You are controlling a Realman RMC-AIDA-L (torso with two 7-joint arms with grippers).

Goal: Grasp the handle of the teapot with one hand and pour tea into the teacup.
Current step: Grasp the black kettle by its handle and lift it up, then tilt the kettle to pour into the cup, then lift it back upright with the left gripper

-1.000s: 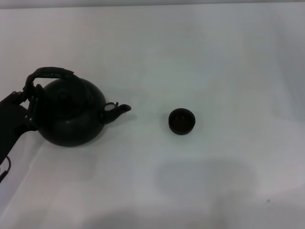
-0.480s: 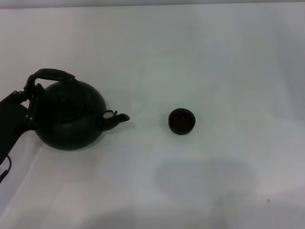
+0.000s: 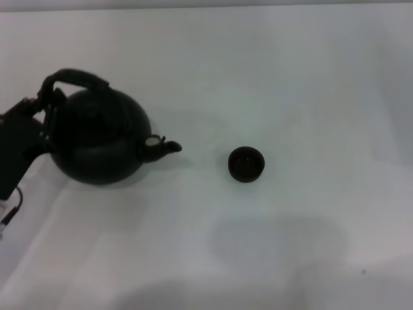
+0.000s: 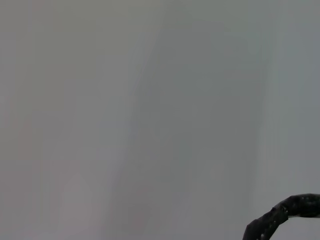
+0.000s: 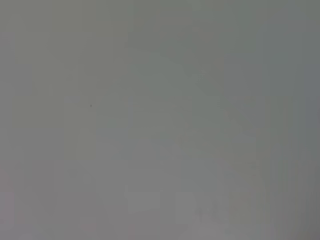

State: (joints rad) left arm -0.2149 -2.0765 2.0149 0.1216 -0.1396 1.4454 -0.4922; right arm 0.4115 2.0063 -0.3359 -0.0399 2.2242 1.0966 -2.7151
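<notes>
In the head view, the teapot is at the left side of the white worktop. It stands almost upright, and its short spout with the dark tip points to the right, toward the teacup. The teacup sits upright on the worktop, well apart from the spout, with open worktop between them. A soft shadow lies under the teapot, but it is not possible to tell if the base touches the worktop or hangs just above it.

The handle rises in an arch over the lid. The left hand comes in from the left edge and is at the handle's left end, where the hoop joins the body. It seems to be clamped on the handle there, but the fingers are black against black, so their exact position cannot be told. The left wrist view shows only a short rough black curve of the handle in one corner, against pale worktop.

The right hand is not in any view; the right wrist view shows only a plain grey surface.
</notes>
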